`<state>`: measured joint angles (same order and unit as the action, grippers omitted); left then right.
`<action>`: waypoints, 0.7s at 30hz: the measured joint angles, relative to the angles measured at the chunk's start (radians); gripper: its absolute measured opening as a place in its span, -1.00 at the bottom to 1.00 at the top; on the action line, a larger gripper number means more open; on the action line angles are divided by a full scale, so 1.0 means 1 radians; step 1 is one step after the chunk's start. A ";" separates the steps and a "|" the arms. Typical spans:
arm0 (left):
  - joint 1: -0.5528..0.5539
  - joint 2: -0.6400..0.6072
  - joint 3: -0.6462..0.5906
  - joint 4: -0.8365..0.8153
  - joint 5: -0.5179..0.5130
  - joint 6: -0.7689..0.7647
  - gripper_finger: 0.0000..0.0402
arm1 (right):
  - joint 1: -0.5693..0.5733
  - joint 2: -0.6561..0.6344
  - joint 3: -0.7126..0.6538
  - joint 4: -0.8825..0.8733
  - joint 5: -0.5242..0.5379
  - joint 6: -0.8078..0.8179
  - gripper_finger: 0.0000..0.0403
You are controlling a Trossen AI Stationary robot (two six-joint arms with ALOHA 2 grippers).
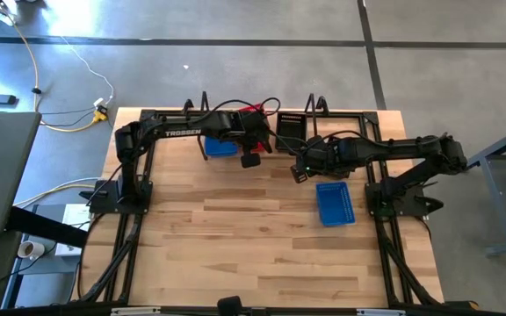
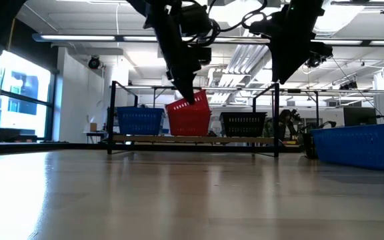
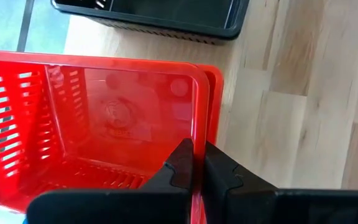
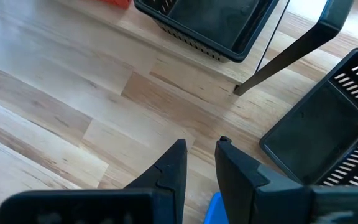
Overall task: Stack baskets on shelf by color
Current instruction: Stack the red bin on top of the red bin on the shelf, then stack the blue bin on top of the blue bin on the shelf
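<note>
On the shelf (image 2: pixel 153 139) at the table's far edge stand a blue basket (image 2: pixel 139 121) and a black basket (image 2: pixel 244 123). Between them, over another red basket, a red basket (image 2: pixel 189 117) hangs tilted, with my left gripper (image 3: pixel 198 163) shut on it. My right gripper (image 4: pixel 199 151) hovers open over bare wood just in front of the shelf, nothing between its fingers. A second black basket (image 4: pixel 328 124) lies on the table beside it. Another blue basket (image 1: pixel 334 203) rests on the table nearer the front. My left gripper pinches the red basket's side wall at its rim (image 3: pixel 197 134), one finger inside and one outside. The fingers slant down from the near side. The basket is tilted, its low end in the other red basket on the shelf; whether it rests there I cannot tell.
Black wire uprights (image 4: pixel 291 50) flank the shelf plank. The wide slatted tabletop (image 1: pixel 235 237) stretches toward the near edge. Cables lie on the floor beyond the table's far left corner.
</note>
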<state>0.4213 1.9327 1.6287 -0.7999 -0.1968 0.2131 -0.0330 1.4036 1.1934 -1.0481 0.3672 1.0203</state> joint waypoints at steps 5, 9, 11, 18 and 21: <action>0.000 0.000 0.000 -0.002 -0.008 0.000 -0.96 | 0.000 0.000 0.000 0.000 -0.002 0.000 -0.65; 0.000 0.000 0.000 -0.004 -0.017 0.031 -0.90 | 0.000 0.000 0.000 0.000 -0.002 0.000 -0.65; -0.002 0.001 0.000 -0.007 -0.028 0.034 -0.87 | 0.000 0.000 0.000 0.000 -0.003 0.000 -0.65; -0.004 0.002 0.000 -0.007 0.029 0.034 -0.70 | 0.000 0.000 0.000 0.000 -0.003 0.000 -0.65; -0.004 0.002 0.000 -0.005 0.056 0.034 -0.59 | 0.000 0.000 0.000 0.000 -0.003 0.000 -0.65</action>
<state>0.4175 1.9347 1.6287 -0.8051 -0.1409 0.2470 -0.0330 1.4036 1.1934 -1.0485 0.3640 1.0203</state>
